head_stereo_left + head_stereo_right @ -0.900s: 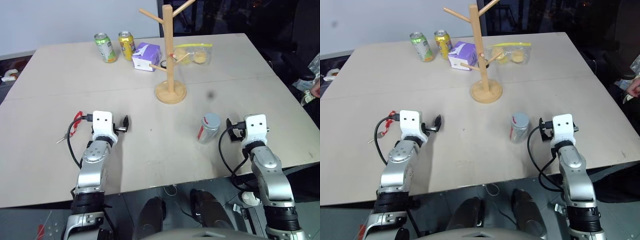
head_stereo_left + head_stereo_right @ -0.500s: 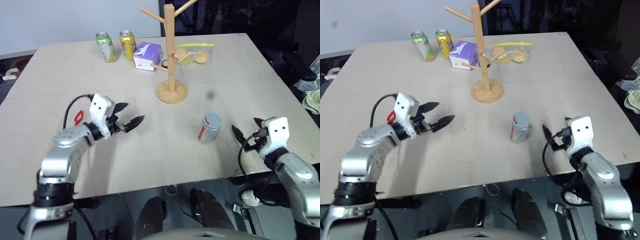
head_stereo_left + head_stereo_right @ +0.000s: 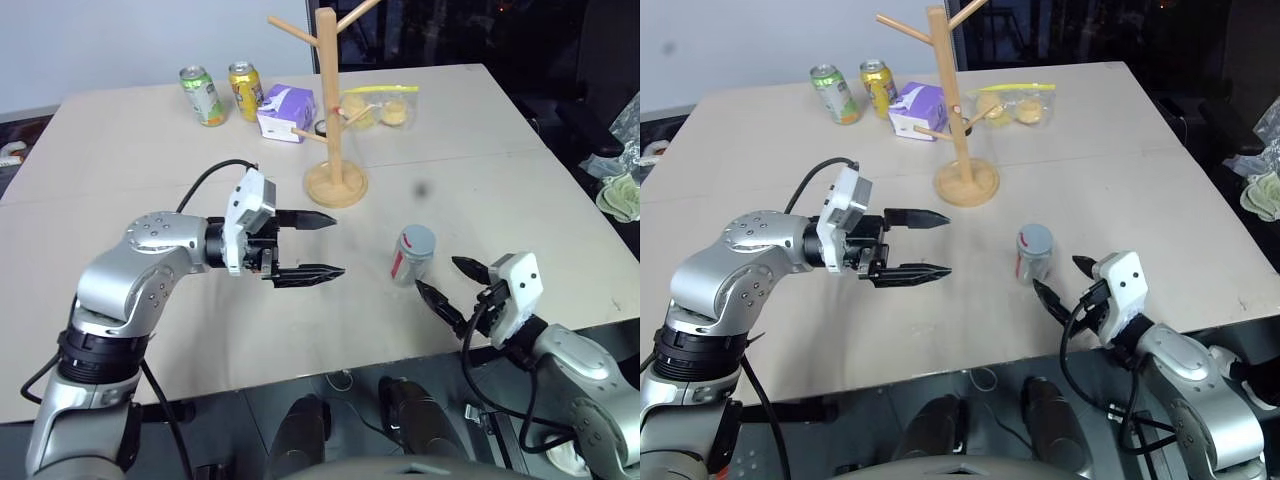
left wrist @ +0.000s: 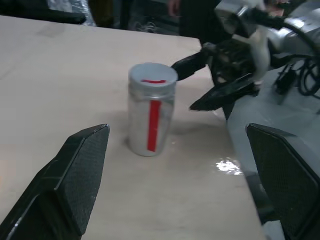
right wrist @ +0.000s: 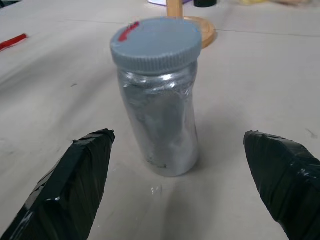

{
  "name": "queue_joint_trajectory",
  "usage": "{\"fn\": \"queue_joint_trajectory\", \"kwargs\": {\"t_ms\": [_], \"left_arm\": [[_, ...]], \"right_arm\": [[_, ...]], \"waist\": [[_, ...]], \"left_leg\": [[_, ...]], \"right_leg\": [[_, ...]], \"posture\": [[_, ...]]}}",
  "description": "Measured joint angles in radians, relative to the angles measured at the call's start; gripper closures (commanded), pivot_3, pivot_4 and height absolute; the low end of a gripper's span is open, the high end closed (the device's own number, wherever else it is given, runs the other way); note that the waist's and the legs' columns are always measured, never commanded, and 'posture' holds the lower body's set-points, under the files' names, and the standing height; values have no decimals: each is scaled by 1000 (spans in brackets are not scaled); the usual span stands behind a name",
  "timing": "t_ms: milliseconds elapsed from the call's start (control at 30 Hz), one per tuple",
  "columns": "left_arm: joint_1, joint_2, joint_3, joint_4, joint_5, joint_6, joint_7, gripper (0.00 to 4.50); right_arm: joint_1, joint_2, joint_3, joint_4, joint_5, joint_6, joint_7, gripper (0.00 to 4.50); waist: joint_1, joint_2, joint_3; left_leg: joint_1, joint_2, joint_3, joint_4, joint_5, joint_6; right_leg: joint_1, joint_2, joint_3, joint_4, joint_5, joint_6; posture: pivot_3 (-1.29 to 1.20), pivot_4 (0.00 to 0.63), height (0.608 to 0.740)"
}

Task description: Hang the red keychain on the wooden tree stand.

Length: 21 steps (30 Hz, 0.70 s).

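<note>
The wooden tree stand (image 3: 327,100) rises from its round base at the far middle of the table (image 3: 120,150). A short red strip on the tabletop, off to one side in the right wrist view, looks like the red keychain (image 5: 13,41); in the eye views my raised left arm covers that spot. My left gripper (image 3: 338,245) hangs open above the table, pointing right, with nothing between its fingers. My right gripper (image 3: 438,275) is open at the near right edge and aims at a silver can. Neither gripper touches the keychain or the stand.
A silver can with a red stripe and grey lid (image 3: 412,255) stands between the two grippers. At the back sit a green can (image 3: 203,96), a yellow can (image 3: 243,90), a purple carton (image 3: 283,112) and a clear bag of snacks (image 3: 385,105).
My left arm has lifted off the table and swung its gripper right, fingers still open. My right gripper has drawn back toward the near edge and turned toward the silver can.
</note>
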Motion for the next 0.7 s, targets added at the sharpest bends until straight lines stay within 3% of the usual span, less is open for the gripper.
{"fn": "queue_joint_trajectory", "kwargs": {"t_ms": [700], "left_arm": [[56,65,41,1,-20,12,-45,0]], "right_arm": [[-179,97,125,166,-88,-66,-49,65]], "waist": [[-5,0,0]], "left_leg": [[0,0,0,0,0,0]], "right_leg": [[0,0,0,0,0,0]], "posture": [[0,150,740]]}}
